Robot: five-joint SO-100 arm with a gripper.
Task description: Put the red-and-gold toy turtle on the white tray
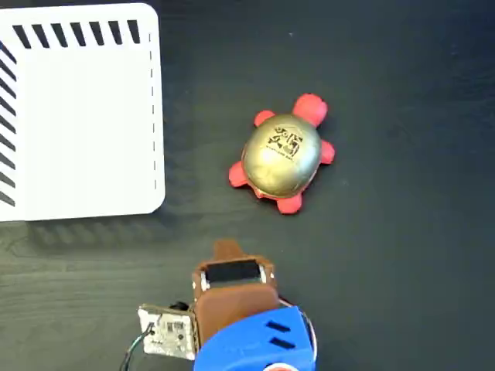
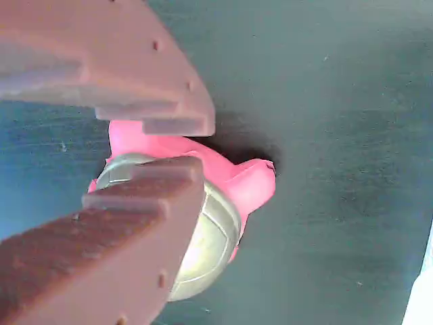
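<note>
1. White tray (image 1: 77, 116) sits at the fixed view's upper left, bare, so you're at the approach step.
2. Gripper (image 1: 227, 249) is near bottom centre, jaws parted, holding nothing.
3. Red-and-gold toy turtle (image 1: 282, 153) rests on the dark table (image 1: 402, 232) right of the tray; next, reach forward, straddle its shell, close.
4. Black shell logo isn't readable.

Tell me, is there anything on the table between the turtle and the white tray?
No. In the fixed view, only bare dark table lies between the turtle and the white tray.
</note>
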